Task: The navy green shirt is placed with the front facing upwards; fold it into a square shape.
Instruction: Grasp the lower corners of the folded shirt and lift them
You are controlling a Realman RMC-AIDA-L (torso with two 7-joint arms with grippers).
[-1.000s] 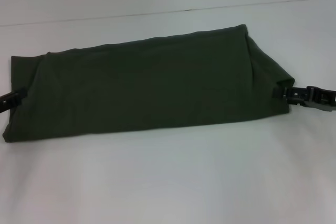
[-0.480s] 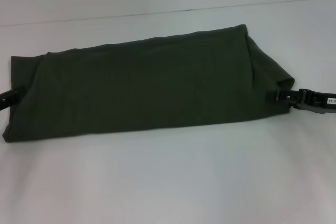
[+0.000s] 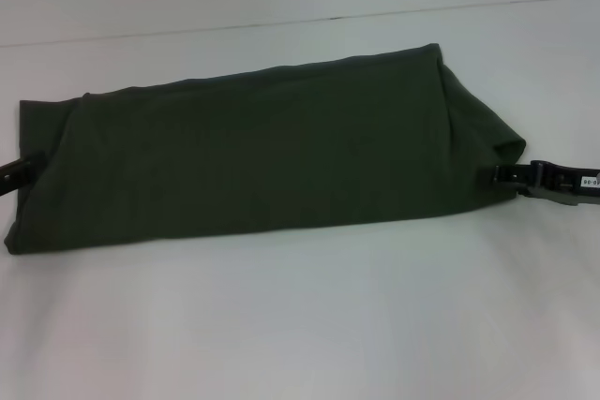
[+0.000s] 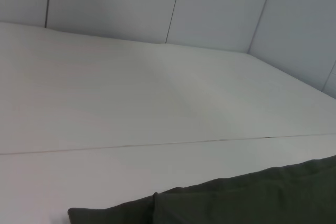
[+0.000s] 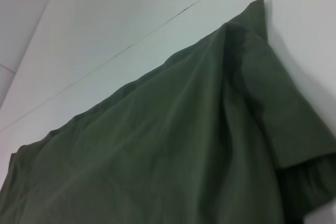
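Note:
The dark green shirt point(image 3: 262, 161) lies on the white table point(image 3: 300, 325) as a long band folded lengthwise, running from the left edge up toward the right, with plain green cloth on top. A sleeve flap is tucked at its right end. My left gripper point(image 3: 23, 170) hovers above the band's left end. At the right end my right gripper point(image 3: 506, 174) sits on the table just at the sleeve's edge. The left wrist view catches only a corner of the shirt point(image 4: 252, 198). The right wrist view looks along the shirt point(image 5: 184, 145) from its right end.
A thin seam point(image 3: 375, 16) crosses the white tabletop behind the shirt. Pale wall panels point(image 4: 220, 9) stand beyond the table's far edge. Bare white surface lies in front of the shirt.
My right gripper has shifted slightly at the sleeve end of the shirt. The left gripper has stayed in place. The shirt has stayed flat.

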